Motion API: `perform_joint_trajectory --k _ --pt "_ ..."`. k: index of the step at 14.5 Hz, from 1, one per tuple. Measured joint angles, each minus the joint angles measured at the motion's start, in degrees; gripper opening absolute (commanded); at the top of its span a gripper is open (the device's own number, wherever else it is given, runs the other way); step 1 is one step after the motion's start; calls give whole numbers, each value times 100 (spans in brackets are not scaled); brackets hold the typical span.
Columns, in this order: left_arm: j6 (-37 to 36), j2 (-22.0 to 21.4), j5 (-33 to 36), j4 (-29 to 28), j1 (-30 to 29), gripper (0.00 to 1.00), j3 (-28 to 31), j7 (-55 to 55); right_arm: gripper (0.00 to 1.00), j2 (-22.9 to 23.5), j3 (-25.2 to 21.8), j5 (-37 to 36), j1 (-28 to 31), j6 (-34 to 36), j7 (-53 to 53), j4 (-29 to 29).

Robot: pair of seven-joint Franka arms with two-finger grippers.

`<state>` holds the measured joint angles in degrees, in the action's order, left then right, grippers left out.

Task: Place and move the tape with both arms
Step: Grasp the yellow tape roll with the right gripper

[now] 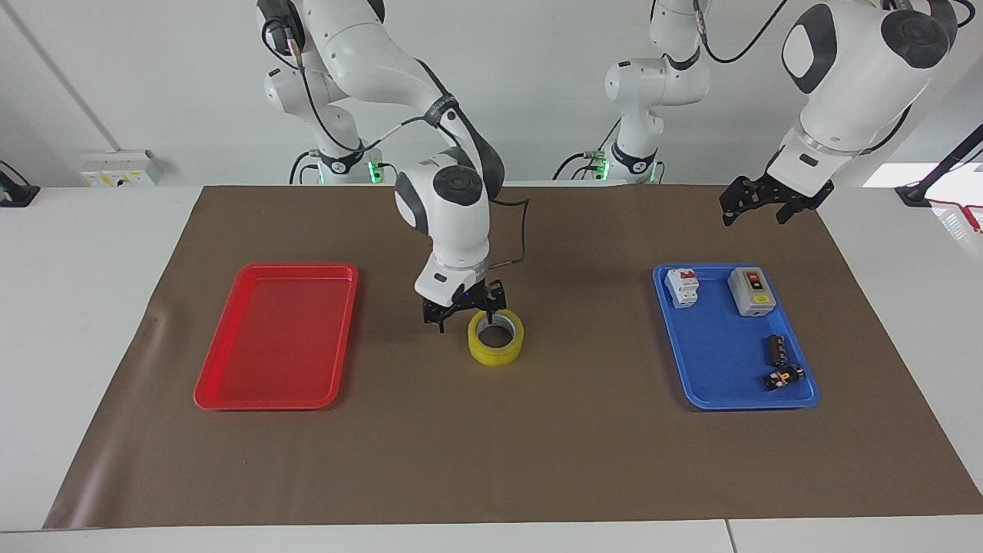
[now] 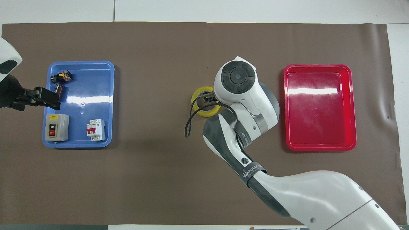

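A brown mat (image 1: 491, 461) covered the white surface (image 1: 77, 307). Two trays lay on it: one red (image 1: 276, 335), empty, and one blue (image 1: 733, 338) holding four components. Between them sat one tape (image 1: 496, 336). The right gripper (image 1: 464, 312), jaws apart, perhaps touched its rim. The left gripper (image 1: 756, 203) hung with jaws apart.

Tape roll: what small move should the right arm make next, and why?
Probably lower a little and close. The right gripper hangs open at the tape, one of its fingers over the core, the other outside the rim toward the red tray. The left gripper waits near the blue tray.
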<state>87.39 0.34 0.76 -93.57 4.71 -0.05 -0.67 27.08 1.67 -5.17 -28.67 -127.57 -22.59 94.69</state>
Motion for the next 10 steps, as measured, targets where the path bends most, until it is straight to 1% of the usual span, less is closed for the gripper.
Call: perform_joint_trajectory --k 2,5,6,7,8,9,10 --pt "-140 28 0 129 -8 100 -60 23 100 190 -32 -18 11 -261 -3 -19" --pt "-221 23 -105 243 -136 100 -151 48 100 390 -45 -21 -8 -341 -3 -20" --pt "-237 14 -200 243 -193 100 -159 62 89 454 -41 -22 -34 -368 -3 -20" --pt "-241 13 -266 242 -240 100 -165 76 67 505 -37 -28 -49 -401 -3 -20" --pt "-243 14 -290 241 -263 100 -171 86 50 528 -35 -39 -50 -418 -3 -21" --pt "-248 13 -298 241 -277 100 -191 93 38 536 -39 -43 -46 -421 -2 -21" --pt "-258 13 -299 241 -279 100 -223 94 22 542 -44 -44 -41 -421 9 -19"
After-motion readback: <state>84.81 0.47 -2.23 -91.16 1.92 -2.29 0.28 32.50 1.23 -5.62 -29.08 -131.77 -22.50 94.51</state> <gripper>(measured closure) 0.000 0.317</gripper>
